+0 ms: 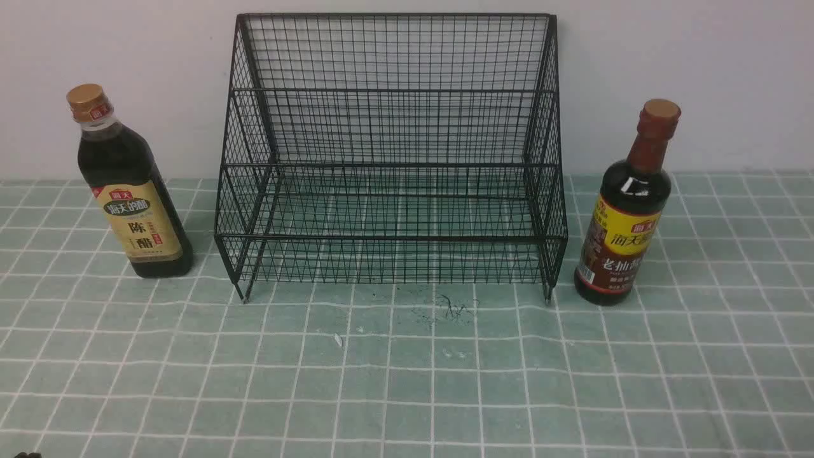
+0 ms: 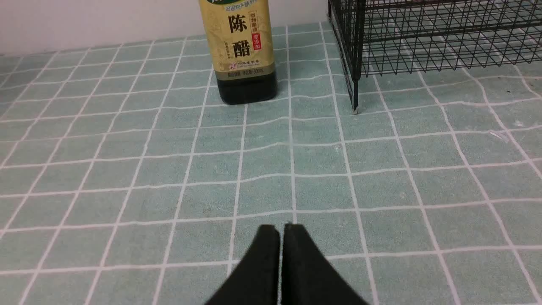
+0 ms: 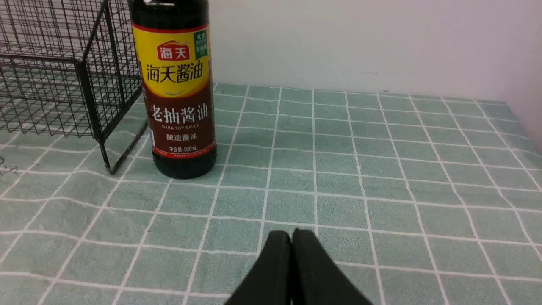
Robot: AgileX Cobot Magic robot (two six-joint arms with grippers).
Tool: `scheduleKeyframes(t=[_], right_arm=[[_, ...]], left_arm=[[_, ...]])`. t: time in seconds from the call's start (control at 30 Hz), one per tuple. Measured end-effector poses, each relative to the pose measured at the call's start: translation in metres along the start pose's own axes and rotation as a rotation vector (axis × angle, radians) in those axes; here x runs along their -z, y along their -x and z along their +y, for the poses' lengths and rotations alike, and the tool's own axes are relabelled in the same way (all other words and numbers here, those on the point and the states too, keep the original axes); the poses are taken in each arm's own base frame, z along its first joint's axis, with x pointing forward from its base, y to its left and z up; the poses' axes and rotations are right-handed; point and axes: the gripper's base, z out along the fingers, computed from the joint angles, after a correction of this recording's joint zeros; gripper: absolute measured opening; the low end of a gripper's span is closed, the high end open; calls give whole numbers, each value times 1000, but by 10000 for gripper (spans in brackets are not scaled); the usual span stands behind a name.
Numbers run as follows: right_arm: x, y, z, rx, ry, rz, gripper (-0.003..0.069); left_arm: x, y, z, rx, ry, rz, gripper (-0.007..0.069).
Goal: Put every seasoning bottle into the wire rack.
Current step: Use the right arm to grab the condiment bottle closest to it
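Either bottle could be toppled if it is nudged before a grip is made or caught too high on the neck, and could be knocked against the wire rack [image 1: 391, 238] if not lifted clear of its front; both tiers of the rack are empty. The gold-capped vinegar bottle [image 1: 130, 191] is stood upright just left of the rack and the dark soy sauce bottle [image 1: 626, 216] just right, both on the desk [image 1: 407, 394]; the left pincer [image 2: 281, 228] and right pincer [image 3: 291, 235] are pressed together, nothing held, well short of the bottles.
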Motion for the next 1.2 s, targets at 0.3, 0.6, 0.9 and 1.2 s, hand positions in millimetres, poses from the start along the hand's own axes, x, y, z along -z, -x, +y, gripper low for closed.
scheduleKeyframes(t=[0.3,0.6,0.9,1.2], right_arm=[[0,0,0,1,0,0,-15],[0,0,0,1,0,0,-15],[0,0,0,4,0,0,-15],[2,18,-1,-426,29,-213,-15]], left_arm=[[0,0,0,0,0,0,-6],[0,0,0,0,0,0,-6],[0,0,0,0,0,0,-6],[0,0,0,0,0,0,-6]])
